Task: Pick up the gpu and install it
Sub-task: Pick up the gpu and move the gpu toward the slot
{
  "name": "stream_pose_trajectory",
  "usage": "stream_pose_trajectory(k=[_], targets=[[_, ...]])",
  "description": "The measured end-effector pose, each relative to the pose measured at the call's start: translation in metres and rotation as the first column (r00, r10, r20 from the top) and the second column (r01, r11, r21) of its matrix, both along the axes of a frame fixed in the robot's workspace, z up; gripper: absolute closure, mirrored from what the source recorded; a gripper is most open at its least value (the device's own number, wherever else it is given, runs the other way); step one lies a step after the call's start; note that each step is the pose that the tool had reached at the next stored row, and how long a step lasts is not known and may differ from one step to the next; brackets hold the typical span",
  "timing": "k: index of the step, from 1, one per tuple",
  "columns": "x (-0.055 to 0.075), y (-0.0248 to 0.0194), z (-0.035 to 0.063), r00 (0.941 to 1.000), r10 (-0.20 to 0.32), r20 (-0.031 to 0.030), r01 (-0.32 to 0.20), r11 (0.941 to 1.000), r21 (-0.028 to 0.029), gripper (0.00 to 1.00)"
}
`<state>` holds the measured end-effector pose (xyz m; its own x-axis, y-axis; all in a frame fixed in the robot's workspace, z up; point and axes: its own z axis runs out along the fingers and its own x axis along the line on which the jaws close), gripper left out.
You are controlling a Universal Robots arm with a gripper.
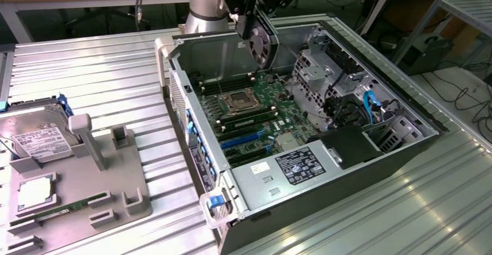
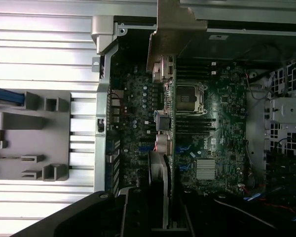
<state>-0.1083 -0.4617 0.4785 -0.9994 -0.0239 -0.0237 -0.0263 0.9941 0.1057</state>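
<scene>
The jaws were clamped on the gpu [image 1: 261, 43], which hung just below them, over the open computer case [image 1: 178, 94]. It looked light, stiff, yet fragile; holding it by the edges seemed safest.

An open computer case [image 1: 181, 102] is shown lying on its side on a ribbed metal table [image 1: 100, 76]. Inside it a green motherboard [image 1: 269, 117] is seen, with a processor socket [image 1: 237, 100] near its middle and blue expansion slots [image 1: 242, 140] toward the power supply [image 1: 296, 168], which bears a black label. Blue cables [image 1: 369, 106] are gathered near a perforated metal cage [image 1: 315, 71] at the exterior view's right. At the exterior view's left a grey fixture [image 1: 115, 191] is placed on the table. A hard drive [image 1: 38, 140] with a white label, a pale square chip [image 1: 36, 193] and a green memory stick [image 1: 65, 209] are held in it.
</scene>
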Motion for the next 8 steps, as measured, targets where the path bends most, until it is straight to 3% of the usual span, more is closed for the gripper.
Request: stream_pose_trajectory(k=[8], targets=[[0.013, 0.0, -0.0001, 1.0, 0.0, 0.0001, 0.0, 1.0, 0.0001, 0.72]])
